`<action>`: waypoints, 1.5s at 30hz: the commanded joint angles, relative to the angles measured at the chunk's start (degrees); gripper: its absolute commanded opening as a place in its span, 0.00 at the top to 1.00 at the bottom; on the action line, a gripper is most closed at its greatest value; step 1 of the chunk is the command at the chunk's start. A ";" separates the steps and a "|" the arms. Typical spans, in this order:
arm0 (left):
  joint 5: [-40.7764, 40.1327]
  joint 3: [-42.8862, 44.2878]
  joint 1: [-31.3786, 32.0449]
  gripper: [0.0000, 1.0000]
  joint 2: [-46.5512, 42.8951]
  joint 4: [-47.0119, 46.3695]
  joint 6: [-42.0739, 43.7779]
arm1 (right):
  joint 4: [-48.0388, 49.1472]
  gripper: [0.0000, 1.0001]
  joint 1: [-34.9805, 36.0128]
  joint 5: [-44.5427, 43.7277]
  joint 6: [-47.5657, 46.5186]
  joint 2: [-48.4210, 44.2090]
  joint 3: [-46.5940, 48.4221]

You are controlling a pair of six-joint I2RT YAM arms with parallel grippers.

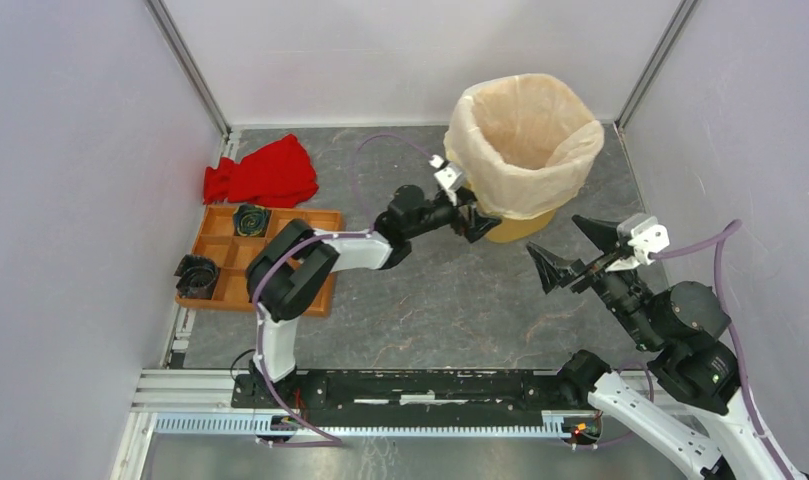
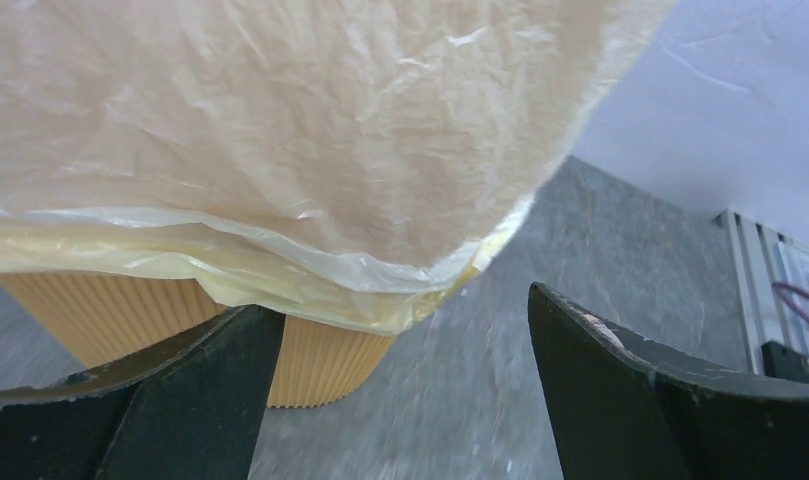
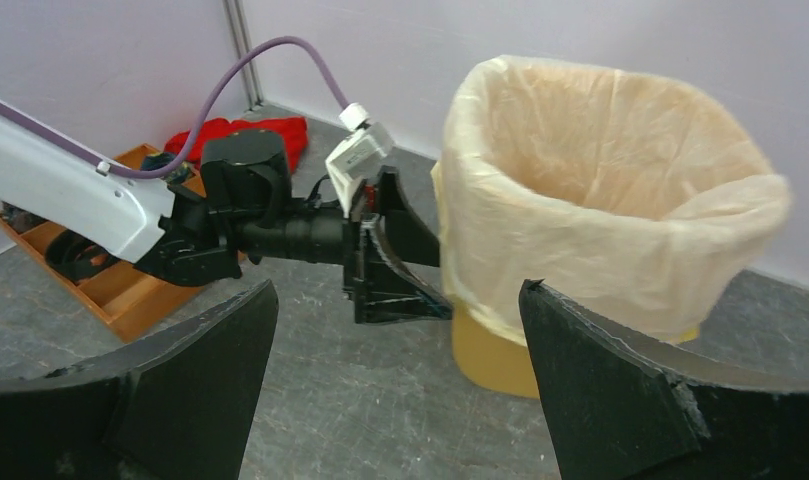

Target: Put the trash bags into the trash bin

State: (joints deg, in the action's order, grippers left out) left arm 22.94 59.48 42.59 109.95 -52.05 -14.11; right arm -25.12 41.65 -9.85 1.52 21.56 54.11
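The cream-white trash bag lines the yellow-orange trash bin at the back right, its edge folded down over the rim and most of the wall. The bin's ribbed base shows under the bag in the left wrist view and the right wrist view. My left gripper is open at the bin's front-left side, just below the bag's hanging edge, holding nothing. My right gripper is open and empty, in front of the bin and apart from it.
A red cloth lies at the back left. A shallow orange compartment tray with black parts sits on the left. Walls close the back and both sides. Grey tabletop lies between the arms.
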 commanded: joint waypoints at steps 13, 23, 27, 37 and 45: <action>-17.51 -14.32 4.38 0.00 -33.74 31.44 -11.99 | 1.33 0.02 0.27 -7.10 -1.03 17.01 -2.58; -37.79 -14.45 3.20 0.00 -65.56 62.73 7.14 | 13.78 0.02 0.22 -6.73 1.19 45.71 -5.41; -46.74 -19.90 3.20 0.00 -75.76 58.37 10.83 | 14.65 0.02 0.28 -15.40 0.93 59.00 -1.71; -50.76 -26.12 3.20 0.01 -85.09 55.29 12.96 | 17.29 0.02 -3.91 -28.66 -1.08 78.11 6.37; -48.25 -25.50 3.20 0.03 -83.15 56.28 13.51 | 20.89 0.02 -13.14 -29.91 -1.08 83.22 7.31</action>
State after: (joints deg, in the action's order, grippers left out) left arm -25.39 33.30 45.98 25.65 4.64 -3.60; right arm -8.43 33.80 -37.06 0.10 103.15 59.44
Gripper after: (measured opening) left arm 0.970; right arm 0.982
